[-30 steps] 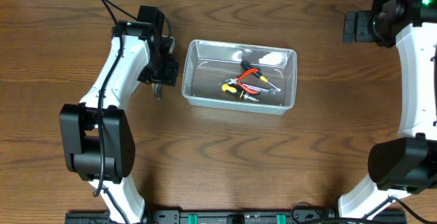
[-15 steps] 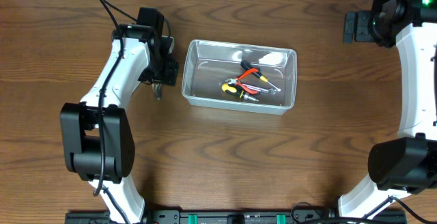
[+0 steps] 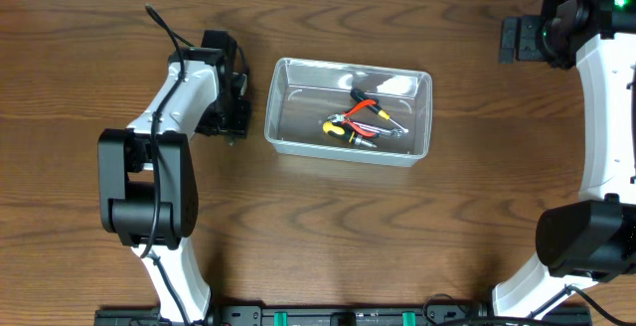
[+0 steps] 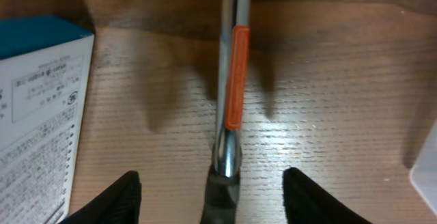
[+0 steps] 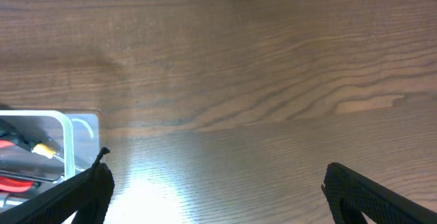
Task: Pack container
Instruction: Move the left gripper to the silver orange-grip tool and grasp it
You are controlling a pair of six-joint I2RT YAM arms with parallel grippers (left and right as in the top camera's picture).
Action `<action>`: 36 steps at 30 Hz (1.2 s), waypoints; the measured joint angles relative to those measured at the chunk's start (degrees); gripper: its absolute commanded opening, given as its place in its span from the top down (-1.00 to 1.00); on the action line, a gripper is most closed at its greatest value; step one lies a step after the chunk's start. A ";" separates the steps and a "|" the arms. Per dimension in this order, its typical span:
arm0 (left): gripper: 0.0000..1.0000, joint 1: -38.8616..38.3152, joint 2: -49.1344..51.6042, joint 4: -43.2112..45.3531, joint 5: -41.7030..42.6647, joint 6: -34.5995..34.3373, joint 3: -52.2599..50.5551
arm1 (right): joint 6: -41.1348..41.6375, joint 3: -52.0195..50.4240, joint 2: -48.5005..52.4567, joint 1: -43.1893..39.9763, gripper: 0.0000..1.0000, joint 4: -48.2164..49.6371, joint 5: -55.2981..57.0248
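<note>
Container (image 3: 343,155): a clear rectangular bin with rounded corners, standing near the middle of the wooden table (image 3: 397,237), its long side running across the overhead view. It already holds red-handled pliers (image 3: 361,107) and a yellow-and-black screwdriver (image 3: 345,133) among other small tools, lying loose towards its right half. Just beside its left wall is the left gripper (image 4: 213,176), jaws about half open and pointed down at a slim metal tool (image 4: 231,80) with an orange insert. The tool lies flat on the table between the fingers (image 4: 126,197), touching neither; this straddling pose is judged a set-up for closing on the shaft, the tool being the likely next item to pack. A blue-and-white cardboard box (image 4: 41,115) sits left of the tool; its white face carries lines of small print and round marks, too blurred to read. The right gripper (image 5: 215,179), over bare table to the container's right, is spread wide and empty, apparently parked clear of the work.
</note>
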 measured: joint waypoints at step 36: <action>0.82 0.24 3.06 2.08 0.02 -0.09 0.00 | 0.00 0.00 0.00 0.00 -0.98 0.00 0.00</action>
